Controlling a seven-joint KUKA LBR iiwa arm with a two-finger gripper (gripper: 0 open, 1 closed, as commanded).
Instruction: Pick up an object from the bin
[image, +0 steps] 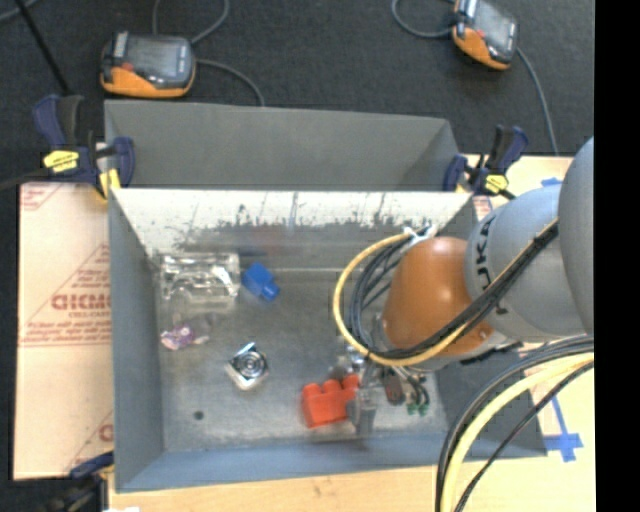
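Observation:
My gripper (358, 400) is low in the bin's front right part, under the orange wrist cover. An orange-red blocky piece (323, 402) lies right against its left side, touching the fingers; whether it sits between them I cannot tell. A small silver metal fitting (246, 365) rests on the floor to the left of that piece.
Farther back left lie a clear plastic piece (200, 277), a small blue block (260, 281) and a pale lilac translucent bit (182, 338). The arm and its cables cover the bin's right side.

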